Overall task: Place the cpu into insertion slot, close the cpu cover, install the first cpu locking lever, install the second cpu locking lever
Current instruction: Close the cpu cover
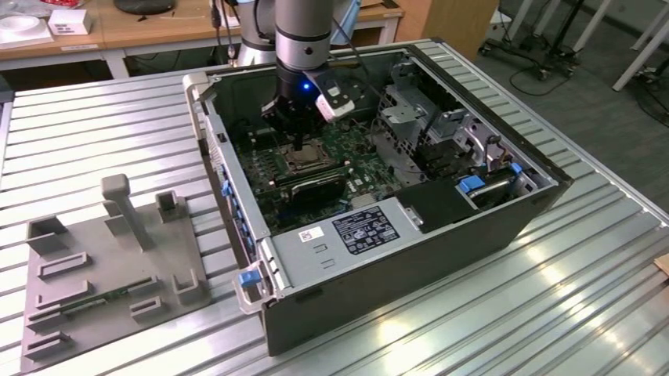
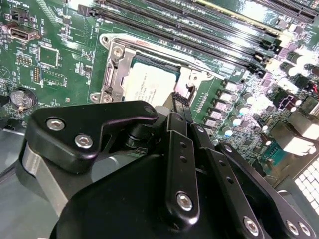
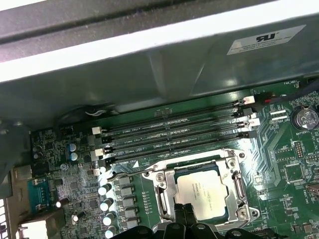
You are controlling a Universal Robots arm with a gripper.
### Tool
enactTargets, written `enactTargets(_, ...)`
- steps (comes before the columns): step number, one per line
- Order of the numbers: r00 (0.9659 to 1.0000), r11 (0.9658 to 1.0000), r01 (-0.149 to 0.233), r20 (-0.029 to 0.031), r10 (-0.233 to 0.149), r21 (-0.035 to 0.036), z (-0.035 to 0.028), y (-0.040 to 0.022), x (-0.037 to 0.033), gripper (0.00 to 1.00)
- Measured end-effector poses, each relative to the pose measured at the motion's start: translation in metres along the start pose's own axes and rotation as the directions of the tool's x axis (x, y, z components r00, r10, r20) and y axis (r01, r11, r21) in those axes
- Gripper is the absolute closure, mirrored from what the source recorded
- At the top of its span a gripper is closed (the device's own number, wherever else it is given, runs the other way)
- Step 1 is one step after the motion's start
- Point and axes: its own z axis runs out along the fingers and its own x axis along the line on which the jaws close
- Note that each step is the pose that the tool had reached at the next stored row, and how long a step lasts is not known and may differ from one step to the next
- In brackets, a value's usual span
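Seemingly the cpu point(image 3: 202, 191) sits in the insertion slot point(image 1: 304, 161), with the cpu cover point(image 3: 167, 191) flat over it. The gripper point(image 2: 180, 99) is narrow, tips together at the cover edge, nothing visibly held. Likely a locking lever point(image 2: 164, 51) step, which calls for a steady downward press.

Grey fixture tray point(image 1: 105, 291) beside computer case point(image 1: 418, 266)

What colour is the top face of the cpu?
Pale silver-grey; the cpu shows best in the first wrist view.
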Motion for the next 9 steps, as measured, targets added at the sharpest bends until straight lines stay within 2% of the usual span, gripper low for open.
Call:
enactTargets(6,1.0000,1.0000,0.001,0.0000,-0.001,-0.0001,0.0001,0.0000,0.0000,0.89)
enactTargets(9,0.9999,0.9999,0.017,0.0002,-0.017,-0.0004,0.0006,-0.0001,0.0002,0.89)
